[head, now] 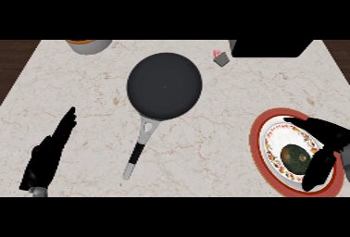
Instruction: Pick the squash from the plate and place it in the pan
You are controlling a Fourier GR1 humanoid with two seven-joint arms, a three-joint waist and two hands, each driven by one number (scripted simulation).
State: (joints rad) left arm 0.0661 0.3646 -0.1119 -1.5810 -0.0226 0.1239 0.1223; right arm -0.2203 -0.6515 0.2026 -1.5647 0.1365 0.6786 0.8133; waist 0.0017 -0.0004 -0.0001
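Right of the pan (164, 85), the squash (295, 156) lies on the red-rimmed plate (256, 139) with the right robot hand (331, 136) spread around it, the left robot hand (48, 155) straight-fingered on the table (226, 115) left of the pan's handle, and a grey bowl (89, 45), small pink-topped block (220, 58) and black box (270, 47) beyond the pan

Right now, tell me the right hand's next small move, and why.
Probably close the right hand round the squash. Its fingers and thumb sit either side of the squash, which lies on the plate, but do not look curled onto it yet. Lifting toward the pan comes after.
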